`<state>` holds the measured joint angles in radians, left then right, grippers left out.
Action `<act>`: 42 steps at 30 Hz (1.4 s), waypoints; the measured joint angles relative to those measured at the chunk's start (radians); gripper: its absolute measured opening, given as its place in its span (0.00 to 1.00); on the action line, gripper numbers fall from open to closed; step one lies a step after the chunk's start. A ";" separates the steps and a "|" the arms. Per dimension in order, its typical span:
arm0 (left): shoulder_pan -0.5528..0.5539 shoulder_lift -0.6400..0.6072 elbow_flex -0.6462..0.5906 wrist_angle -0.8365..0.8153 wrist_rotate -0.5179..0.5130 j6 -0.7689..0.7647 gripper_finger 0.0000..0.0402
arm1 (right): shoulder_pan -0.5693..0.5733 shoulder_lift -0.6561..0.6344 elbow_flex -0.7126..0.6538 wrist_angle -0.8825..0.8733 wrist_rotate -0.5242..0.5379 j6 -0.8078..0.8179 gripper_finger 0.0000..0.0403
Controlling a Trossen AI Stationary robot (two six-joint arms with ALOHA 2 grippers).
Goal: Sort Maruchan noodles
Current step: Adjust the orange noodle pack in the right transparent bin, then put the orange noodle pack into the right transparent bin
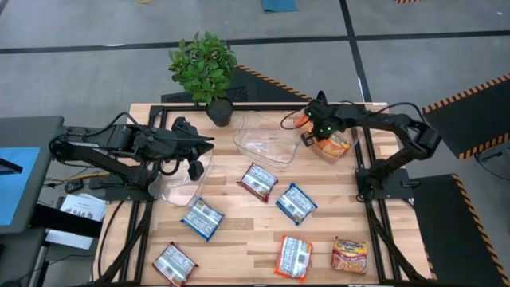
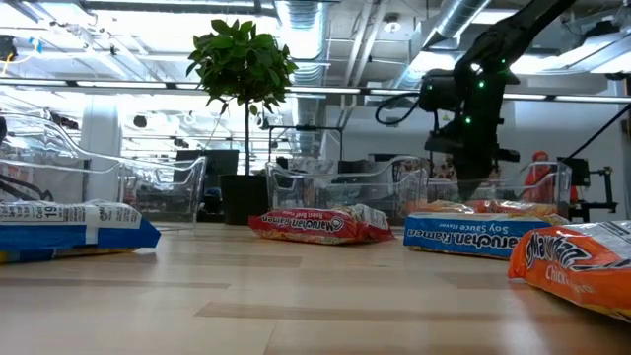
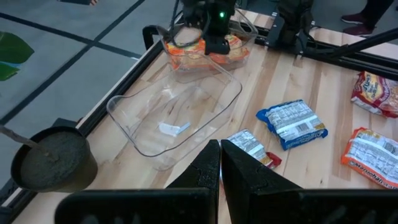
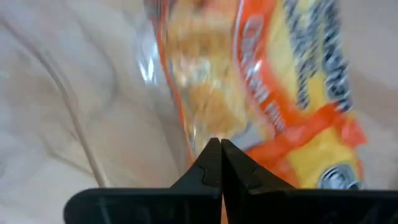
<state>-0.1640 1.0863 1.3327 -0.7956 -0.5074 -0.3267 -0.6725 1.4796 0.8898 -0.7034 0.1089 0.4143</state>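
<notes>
Closed right claw [image 4: 220,144] tips blot out part of a blurred orange packet [image 4: 292,93]; left claw [image 3: 220,146] also together.

Bare table [image 1: 239,231] lies between scattered noodle packets [image 1: 258,182].

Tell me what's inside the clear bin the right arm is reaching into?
Orange crinkly plastic noodle packets lie in the clear plastic bin at the table's right rear. The right end effector, fingers closed, hangs over them and covers part, so their count is unclear.
</notes>
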 joint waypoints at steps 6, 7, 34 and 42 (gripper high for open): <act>0.000 0.000 0.000 0.000 -0.002 0.000 0.00 | -0.063 -0.008 0.000 0.012 0.049 0.031 0.04; 0.000 0.000 0.000 0.000 -0.002 0.000 0.00 | -0.072 0.005 0.000 0.012 0.050 0.031 0.04; 0.000 0.000 0.000 0.000 -0.017 0.076 0.00 | 0.318 -0.518 0.000 0.085 -0.231 0.258 0.09; 0.000 0.000 0.000 0.000 0.023 0.124 0.00 | 0.551 -0.557 0.000 0.190 -0.220 0.380 0.11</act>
<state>-0.1638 1.0866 1.3327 -0.7959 -0.4846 -0.2022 -0.1214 0.9228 0.8902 -0.5137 -0.1108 0.7945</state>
